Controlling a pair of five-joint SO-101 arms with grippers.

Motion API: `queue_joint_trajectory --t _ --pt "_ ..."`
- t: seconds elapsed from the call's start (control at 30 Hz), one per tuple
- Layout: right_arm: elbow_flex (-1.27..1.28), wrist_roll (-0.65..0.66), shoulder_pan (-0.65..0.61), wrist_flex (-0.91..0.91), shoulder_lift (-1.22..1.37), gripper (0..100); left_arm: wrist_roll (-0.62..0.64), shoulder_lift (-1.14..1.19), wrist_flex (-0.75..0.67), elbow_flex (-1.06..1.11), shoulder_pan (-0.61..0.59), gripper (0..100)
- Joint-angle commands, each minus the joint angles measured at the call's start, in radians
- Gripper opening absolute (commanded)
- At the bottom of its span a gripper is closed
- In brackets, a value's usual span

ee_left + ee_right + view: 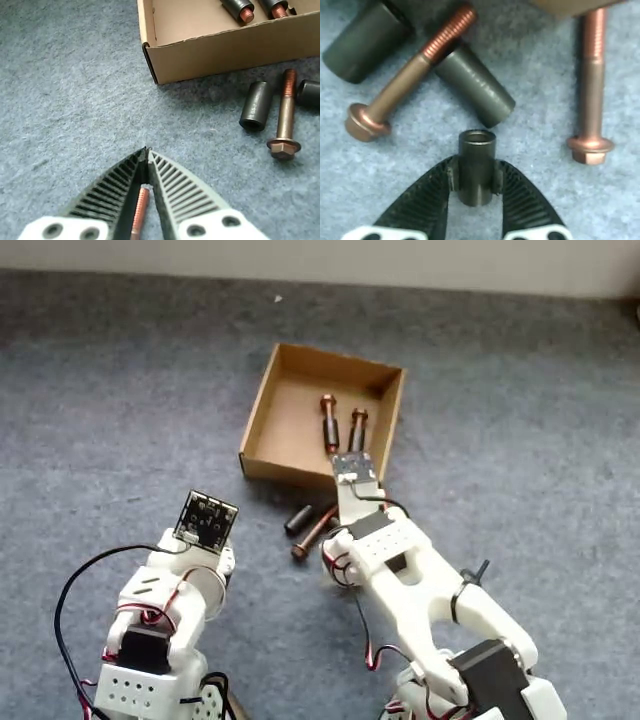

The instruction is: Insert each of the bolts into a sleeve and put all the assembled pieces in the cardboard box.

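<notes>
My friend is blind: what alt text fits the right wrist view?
Two ribbed black fingers grip a dark sleeve. Beyond, on grey carpet, a copper bolt lies between two loose sleeves; a second bolt lies apart.

White printed arms [420,580], black servos [490,665], red and black cables [62,612]; black ribbed fingers [420,205], white screw-holed bases.

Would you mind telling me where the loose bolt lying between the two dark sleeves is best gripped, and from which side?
Probably the smooth shank of the bolt near its flanged head, from straight above, jaws across it: it lies flat on the carpet, and the sleeves flank its threaded end.
</notes>
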Motion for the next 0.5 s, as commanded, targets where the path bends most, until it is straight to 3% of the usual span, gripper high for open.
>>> queue_joint_trajectory --t 0.0,0.47 --pt "-0.012 0.015 -0.019 -0.010 -0.074 0.5 -0.008 -0.002 -0.006 0.019 -0.010 1" --pt "0.173 0.011 0.122 -0.018 -0.653 0.5 -0.008 -0.002 -0.006 0.019 -0.010 1"
